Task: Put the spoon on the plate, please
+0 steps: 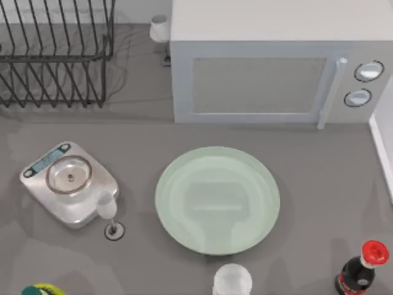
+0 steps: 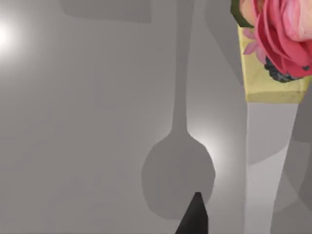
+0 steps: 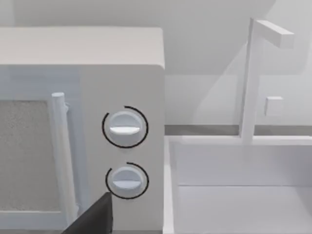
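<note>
The pale mint-green plate lies flat in the middle of the table with nothing on it. A white rounded thing sits just in front of the plate and is cut off by the picture's front edge; I cannot tell whether it is the spoon. In the left wrist view, a dark tip of my left gripper hangs over bare grey table, above a shadow with a round end and a thin stem. A dark part of my right gripper shows in front of the microwave's knobs.
A microwave stands behind the plate and a wire dish rack at the back left. At the left are a steel kitchen scale and a small clear stemmed glass. A red-capped dark bottle is front right, a flower pot front left, a white sink right.
</note>
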### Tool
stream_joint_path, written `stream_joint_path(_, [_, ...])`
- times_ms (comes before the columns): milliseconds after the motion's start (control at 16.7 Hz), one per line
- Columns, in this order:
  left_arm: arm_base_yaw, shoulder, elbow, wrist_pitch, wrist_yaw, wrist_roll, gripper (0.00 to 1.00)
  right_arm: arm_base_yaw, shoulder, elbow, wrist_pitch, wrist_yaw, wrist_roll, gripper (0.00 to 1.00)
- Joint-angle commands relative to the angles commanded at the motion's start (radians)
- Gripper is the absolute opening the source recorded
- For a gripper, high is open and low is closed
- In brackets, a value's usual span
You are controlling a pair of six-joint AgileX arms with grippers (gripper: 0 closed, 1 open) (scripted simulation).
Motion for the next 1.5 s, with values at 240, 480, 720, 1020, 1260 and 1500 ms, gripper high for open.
stream_joint_path(240, [-0.192,0.059,0.096,-0.035,0.044,0.065,0.00,0.000,0.000,0.000,0.000,0.000,0.000,1.00])
stream_joint_path(480, [-0.457,0.163,0.206,-0.089,0.084,0.140,0.00,0.000,0.000,0.000,0.000,0.000,0.000,1.00])
stream_joint_path(720, [-0.731,0.273,0.323,-0.117,0.082,0.195,0.00,0.000,0.000,0.000,0.000,0.000,0.000,1.00])
stream_joint_path(1020, [-1.001,0.388,0.451,-0.090,0.019,0.192,0.00,0.000,0.000,0.000,0.000,0.000,0.000,1.00])
stream_joint_path(1260, [-1.100,0.437,0.483,-0.077,-0.015,0.153,0.00,0.000,0.000,0.000,0.000,0.000,0.000,1.00])
stream_joint_path(1500, [-1.099,0.434,0.480,-0.077,-0.013,0.155,0.00,0.000,0.000,0.000,0.000,0.000,0.000,1.00])
